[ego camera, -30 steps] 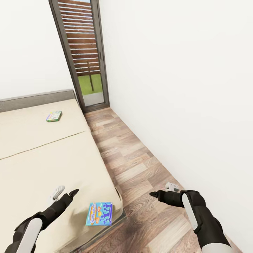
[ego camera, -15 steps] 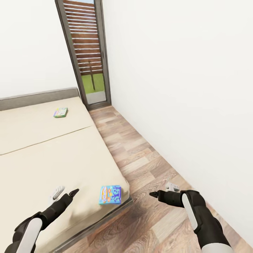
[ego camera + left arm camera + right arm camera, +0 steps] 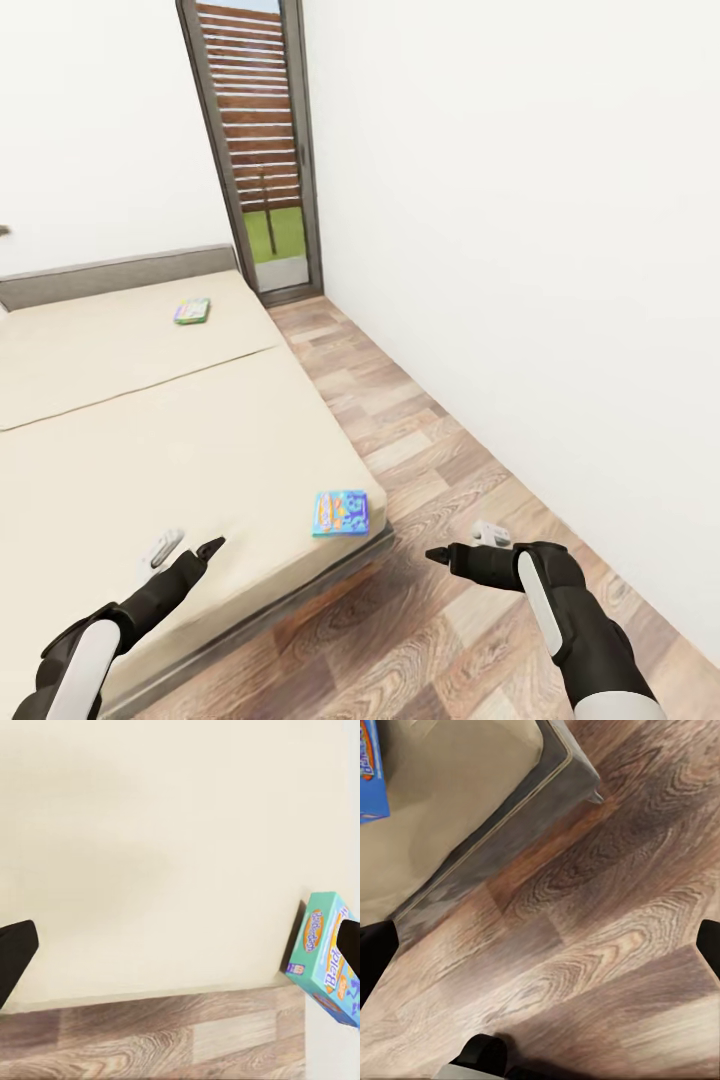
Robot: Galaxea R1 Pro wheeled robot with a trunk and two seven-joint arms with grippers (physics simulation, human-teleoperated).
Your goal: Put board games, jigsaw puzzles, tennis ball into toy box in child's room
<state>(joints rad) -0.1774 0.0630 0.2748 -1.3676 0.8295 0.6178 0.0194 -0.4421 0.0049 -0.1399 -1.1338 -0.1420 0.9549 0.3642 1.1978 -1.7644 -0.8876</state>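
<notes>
Blue game lies flat at the bed's corner, lettering reads "Balderdash"; left claw and right claw gape empty.

1. The bed takes up the left side of the head view, with its headboard at the far end against the back wall.
2. One board game lies flat on the mattress at the bed's near right corner, just inside the edge.
3. A second board game lies on the mattress far back, near the headboard.
4. The floor runs along the bed's right side, between the bed and the side wall.
5. A tall window stands at the far end of that floor strip, right of the headboard.
6. The left hand hangs over the mattress, left of the near board game.
7. The right hand hangs over the floor, right of the bed's corner.
</notes>
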